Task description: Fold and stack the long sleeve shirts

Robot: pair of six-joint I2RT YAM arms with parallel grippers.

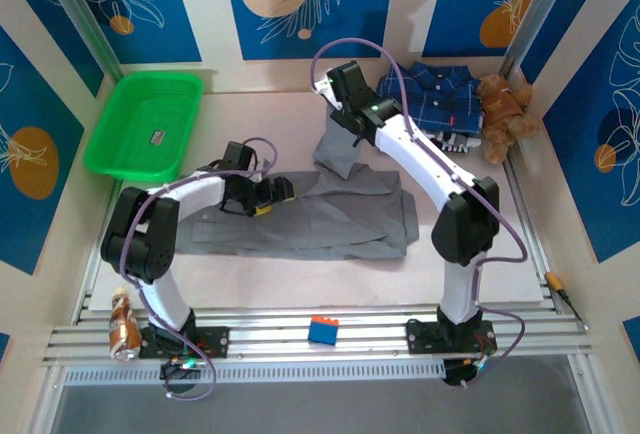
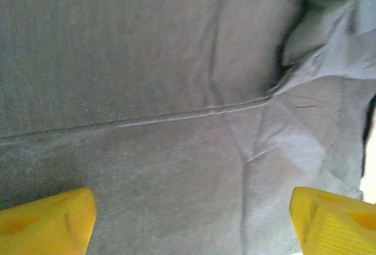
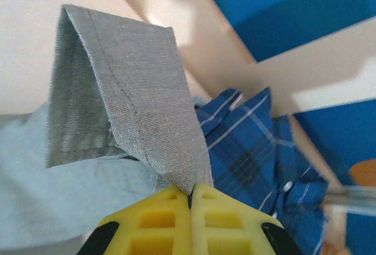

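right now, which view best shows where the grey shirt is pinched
Right wrist: the fingers are shut on a folded edge of the grey shirt, close up. Top external shows that flap lifted; left wrist shows flat grey cloth.

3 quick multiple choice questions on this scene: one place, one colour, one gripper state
1. Where does the plaid shirt lie?
A) near left edge
B) far right corner, beside the teddy bear
C) on the near rail

2. What colour is the tray?
A) red
B) white
C) green

3. What is the right gripper doing?
A) shut on a fold of the grey shirt
B) open over bare table
C) shut on the teddy bear

Answers: 1 B, the top view shows it next to the teddy bear; 2 C, its rim is bright green; 3 A, the right wrist view shows its fingers closed on grey cloth.
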